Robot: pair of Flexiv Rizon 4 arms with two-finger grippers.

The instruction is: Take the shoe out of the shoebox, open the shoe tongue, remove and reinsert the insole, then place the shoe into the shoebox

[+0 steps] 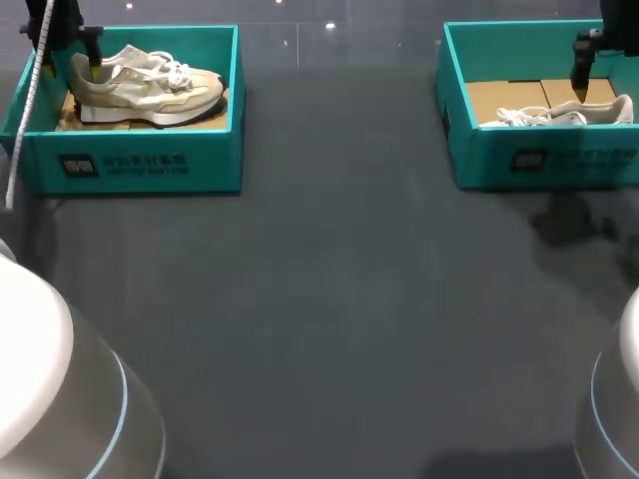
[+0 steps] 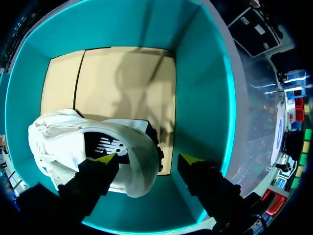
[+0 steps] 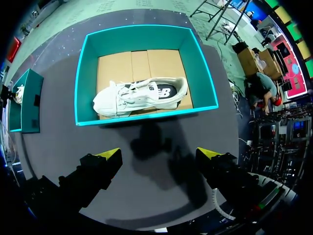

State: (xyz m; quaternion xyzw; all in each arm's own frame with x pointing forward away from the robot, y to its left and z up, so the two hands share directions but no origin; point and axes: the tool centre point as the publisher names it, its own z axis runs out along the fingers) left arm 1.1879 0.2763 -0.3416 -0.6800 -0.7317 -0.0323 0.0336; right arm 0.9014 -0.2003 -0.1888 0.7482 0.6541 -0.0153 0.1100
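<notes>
1. Your left gripper (image 1: 92, 62) is in the upper left of the head view, down inside the left shoebox (image 1: 140, 165), at the heel end of the pale shoe (image 1: 150, 90) standing there.
2. In the left wrist view its fingers are spread. One yellow tip lies over the heel collar and the other hangs clear beside the heel. Nothing is pinched.
3. Your right gripper (image 1: 582, 80) is in the upper right of the head view, above the right shoebox (image 1: 539, 160). A second shoe (image 1: 559, 115) lies along that box's near wall.
4. The right wrist view shows those fingers spread too, holding nothing. They are well above the table, with the box ahead of them.
5. Judging progress: both shoes are in their boxes, so you are at the very first step, taking hold to lift out.
6. Left to do: the lift-out, opening the tongue, taking the insole out and putting it back, and returning the shoe. The insoles can be seen.
</notes>
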